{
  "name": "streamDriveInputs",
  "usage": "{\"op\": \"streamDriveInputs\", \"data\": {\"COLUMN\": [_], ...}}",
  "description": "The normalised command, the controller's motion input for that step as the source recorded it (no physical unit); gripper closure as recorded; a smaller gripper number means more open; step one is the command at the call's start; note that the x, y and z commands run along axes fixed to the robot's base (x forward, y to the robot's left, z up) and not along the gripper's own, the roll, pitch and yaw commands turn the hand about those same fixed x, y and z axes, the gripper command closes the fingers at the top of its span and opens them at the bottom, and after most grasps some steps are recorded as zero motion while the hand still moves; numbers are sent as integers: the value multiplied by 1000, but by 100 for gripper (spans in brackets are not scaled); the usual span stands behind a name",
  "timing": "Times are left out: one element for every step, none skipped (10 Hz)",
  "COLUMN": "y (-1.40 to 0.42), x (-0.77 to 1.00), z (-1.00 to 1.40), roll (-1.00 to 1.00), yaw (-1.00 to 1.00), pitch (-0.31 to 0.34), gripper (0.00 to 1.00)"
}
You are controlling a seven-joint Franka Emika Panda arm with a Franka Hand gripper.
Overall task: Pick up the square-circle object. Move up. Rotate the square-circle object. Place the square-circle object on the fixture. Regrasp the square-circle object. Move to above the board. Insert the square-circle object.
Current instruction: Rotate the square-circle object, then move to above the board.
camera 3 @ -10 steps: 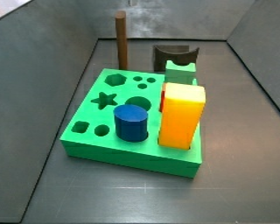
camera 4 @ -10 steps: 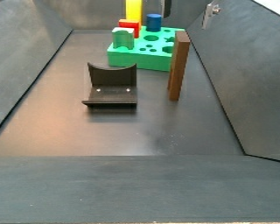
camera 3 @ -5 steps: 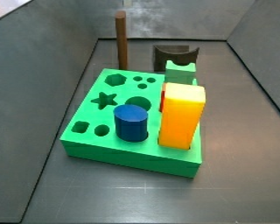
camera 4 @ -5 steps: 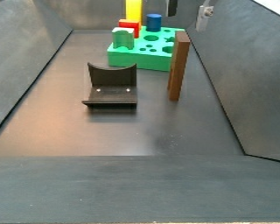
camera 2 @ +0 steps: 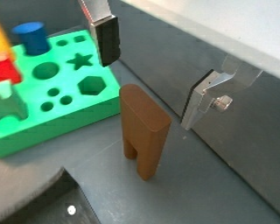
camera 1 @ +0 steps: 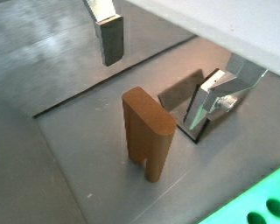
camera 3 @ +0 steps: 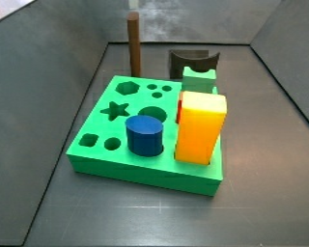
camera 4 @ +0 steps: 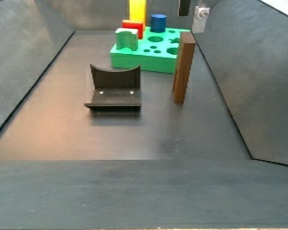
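The gripper (camera 1: 166, 74) hangs above the upright brown peg (camera 1: 149, 131), its fingers (camera 1: 111, 39) spread wide either side, seemingly lined up to descend and pinch it.

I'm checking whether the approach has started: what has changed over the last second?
In a side view the gripper has turned in place; it hangs above the brown peg, open, fingers clear of it. Nothing was grasped. The peg stands upright beside the green board; the fixture has not moved.
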Motion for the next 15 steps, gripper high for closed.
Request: {"op": "streamDriveInputs", "data": {"y": [28, 28, 0, 2, 6, 10, 14, 17, 20, 23, 0, 211, 209, 200, 180], "x": [39, 39, 0, 14, 22, 17, 11, 10, 8, 6, 0, 174, 170, 169, 159], "z": [-23, -21, -1000, -1000, -1000, -973, -758, -593, -433, -278, 0, 1000, 1000, 1000, 1000], "roll": [7, 7, 7, 10, 17, 25, 33, 38, 42, 46, 50, -49, -51, -52, -39], "yaw": [-529, -251, -176, -99, -71, -56, -47, -42, -38, -33, -31, 169, 163, 138, 73], "pitch": [44, 44, 43, 27, 2, -16, -30, -34, -43, -47, -44, 425, 436, 419, 281], "gripper": [0, 0, 0, 0, 0, 0, 0, 0, 0, 0, 100, 100, 100, 100, 100]}}
